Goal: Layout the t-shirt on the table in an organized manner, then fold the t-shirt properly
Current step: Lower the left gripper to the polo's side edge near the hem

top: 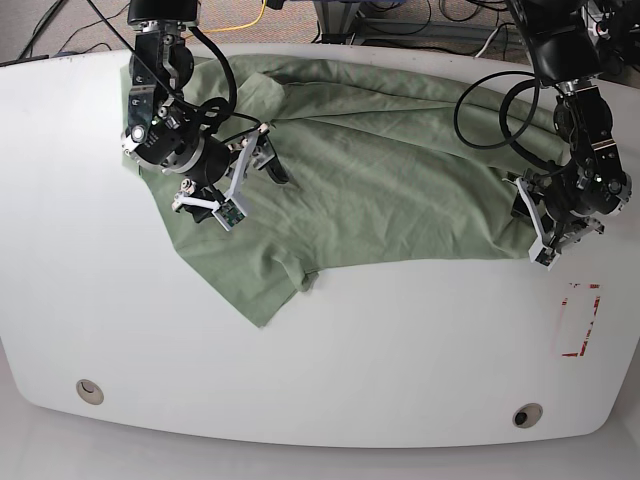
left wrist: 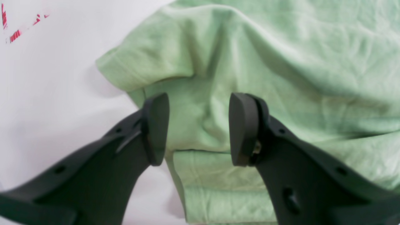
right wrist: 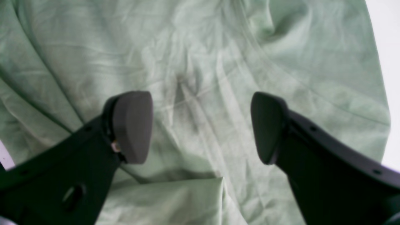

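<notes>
The t-shirt (top: 370, 170) lies rumpled across the upper middle of the table (top: 330, 360). The left gripper (left wrist: 198, 129) and right gripper (right wrist: 200, 128) hover over it, jaws apart, holding nothing. Pinch probably outer edges, then spread.

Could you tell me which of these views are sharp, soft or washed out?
Base view: sharp, evenly lit, with the t-shirt clear. Left wrist view: soft focus, the table blown out white, red tape smeared. Right wrist view: fairly clear and adequately lit, creases distinct, the fingers dark.

The base view looks steeply down on the whole bench (top: 330, 350); each wrist view looks close along its end effector onto the shirt (top: 400, 180).
</notes>
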{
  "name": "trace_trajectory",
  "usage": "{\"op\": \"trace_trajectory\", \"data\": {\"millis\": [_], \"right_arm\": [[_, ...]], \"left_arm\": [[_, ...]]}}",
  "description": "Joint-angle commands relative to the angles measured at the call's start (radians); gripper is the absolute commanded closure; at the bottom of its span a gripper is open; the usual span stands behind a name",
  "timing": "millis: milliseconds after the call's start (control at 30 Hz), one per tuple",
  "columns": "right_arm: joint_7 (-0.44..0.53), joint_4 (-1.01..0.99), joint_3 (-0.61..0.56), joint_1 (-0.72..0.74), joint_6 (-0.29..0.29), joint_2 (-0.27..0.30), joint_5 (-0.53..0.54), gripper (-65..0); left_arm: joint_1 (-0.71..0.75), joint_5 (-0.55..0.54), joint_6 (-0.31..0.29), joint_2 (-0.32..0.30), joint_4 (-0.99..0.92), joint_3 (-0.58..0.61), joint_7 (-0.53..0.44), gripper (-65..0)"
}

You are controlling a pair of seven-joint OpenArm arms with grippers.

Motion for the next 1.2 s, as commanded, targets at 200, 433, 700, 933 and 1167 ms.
{"op": "trace_trajectory", "data": {"millis": [200,433,700,933,1167], "right_arm": [[0.023,0.019,0.003,0.01,-0.001,0.006,0.018,-46.0],[0.023,0.019,0.003,0.01,-0.001,0.006,0.016,-46.0],[0.023,0.018,0.003,0.01,-0.001,0.006,0.016,-46.0],[0.023,0.016,0.003,0.009,-0.001,0.006,0.011,-46.0],[0.028,0.021,0.011,0.01,-0.001,0.011,0.008,-46.0]], "left_arm": [[-0.015,-0.01,-0.001,-0.013,0.062,-0.007,0.0,-28.7],[-0.021,-0.009,-0.001,-0.013,0.067,-0.005,0.048,-28.7],[-0.018,-0.007,-0.001,-0.014,0.066,0.001,0.049,-28.7],[-0.016,-0.007,-0.001,-0.016,0.069,0.001,0.049,-28.7],[-0.016,-0.004,-0.001,-0.016,0.101,-0.023,0.029,-28.7]]}}
